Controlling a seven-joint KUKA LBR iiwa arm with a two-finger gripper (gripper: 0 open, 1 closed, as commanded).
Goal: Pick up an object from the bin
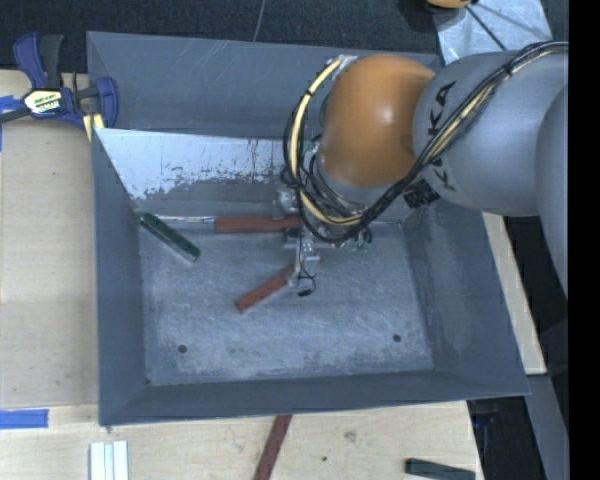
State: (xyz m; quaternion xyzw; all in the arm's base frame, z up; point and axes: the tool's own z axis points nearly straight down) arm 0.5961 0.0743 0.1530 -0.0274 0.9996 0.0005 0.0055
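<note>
My gripper (305, 271) hangs low in the middle of the bin, below the orange dome on the wrist. Its tip is at the right end of a short red-brown stick (262, 293), which lies slanted on the bin floor and runs down to the left. Whether the stick is touched I cannot tell. Just behind the gripper, a longer red-brown handle with a silvery part (248, 225) lies along the back wall. A dark green flat bar (170, 238) lies at the left, tilted, near that handle's silvery end.
The arm comes in from the right and covers the bin's back right part. The bin floor in front of the gripper and to its right is bare grey metal.
</note>
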